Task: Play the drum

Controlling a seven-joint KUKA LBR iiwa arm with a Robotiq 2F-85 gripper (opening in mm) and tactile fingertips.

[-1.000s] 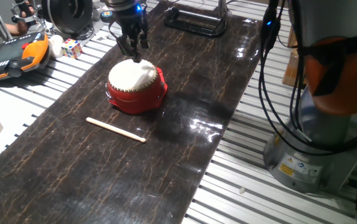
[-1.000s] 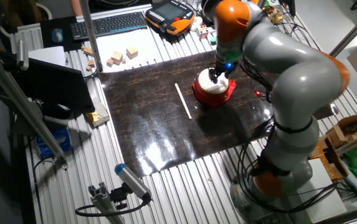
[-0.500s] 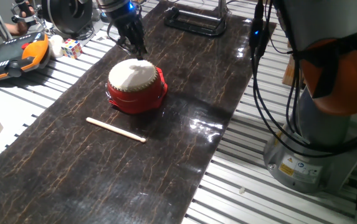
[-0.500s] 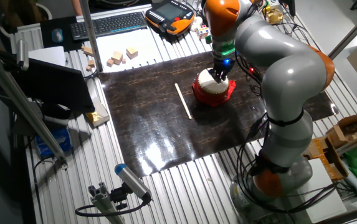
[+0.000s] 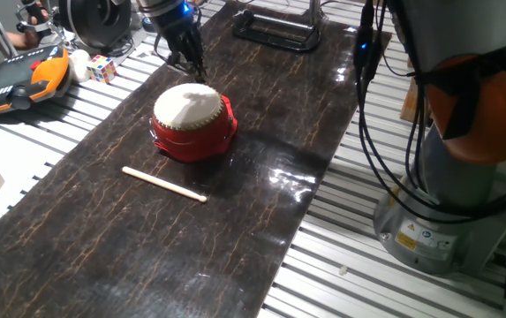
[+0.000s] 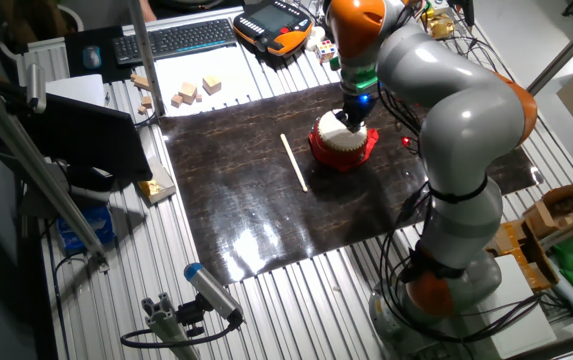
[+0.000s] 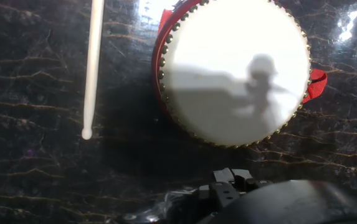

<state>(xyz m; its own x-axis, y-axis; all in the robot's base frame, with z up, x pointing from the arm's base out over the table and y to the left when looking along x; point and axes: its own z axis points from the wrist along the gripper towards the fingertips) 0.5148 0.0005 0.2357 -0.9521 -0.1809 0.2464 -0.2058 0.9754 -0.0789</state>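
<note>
The jaws hang above the far edge of the drum [image 5: 191, 119], apart from its skin; they are shut. A drumstick [image 5: 164, 185] lies in front of the drum.

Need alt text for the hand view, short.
Top-down view of a red toy drum with a cream skin and studded rim, the arm's shadow falling across the skin. A pale wooden drumstick lies apart on the dark marbled mat to its left. The tool shows at the bottom edge, holding nothing.

Dark marbled table [image 5: 261, 132], the drum [image 5: 192, 121] and wooden drumstick [image 5: 163, 184] apart on it
</note>
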